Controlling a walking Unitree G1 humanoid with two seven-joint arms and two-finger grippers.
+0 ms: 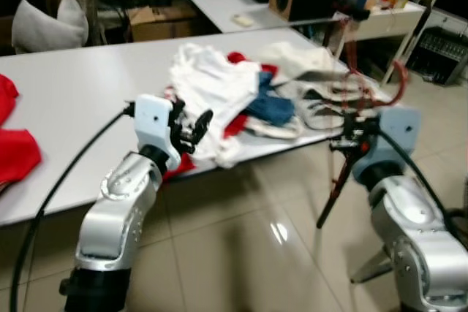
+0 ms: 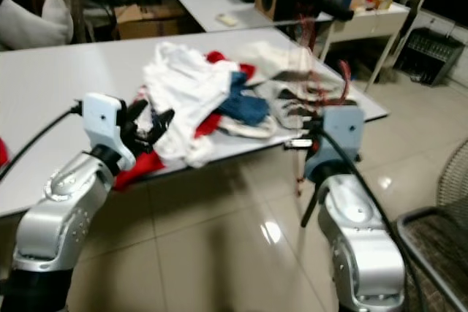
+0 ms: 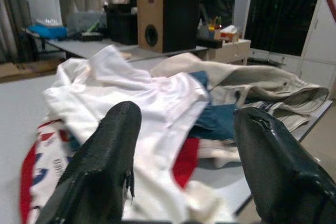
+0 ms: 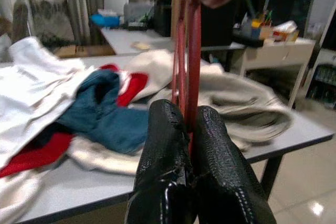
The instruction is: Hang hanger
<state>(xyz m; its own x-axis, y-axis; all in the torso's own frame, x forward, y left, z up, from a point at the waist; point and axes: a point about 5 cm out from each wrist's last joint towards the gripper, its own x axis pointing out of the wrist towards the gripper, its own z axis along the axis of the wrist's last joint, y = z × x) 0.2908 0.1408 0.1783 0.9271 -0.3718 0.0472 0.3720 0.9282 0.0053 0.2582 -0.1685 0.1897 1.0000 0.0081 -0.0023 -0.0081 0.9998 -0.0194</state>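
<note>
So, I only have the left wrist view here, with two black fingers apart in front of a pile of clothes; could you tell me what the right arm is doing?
Observer: The right gripper is shut on the red hanger, beside the table's near right corner.
Operator: Thank you. Is the hanger over the table?
Observer: Mostly off its edge; the hanger rises in front of the beige garment, and a dark piece below the gripper points down toward the tiled floor.
Operator: And where does my left gripper sit?
Observer: The left gripper is open at the table's near edge, facing the white shirt.
</note>
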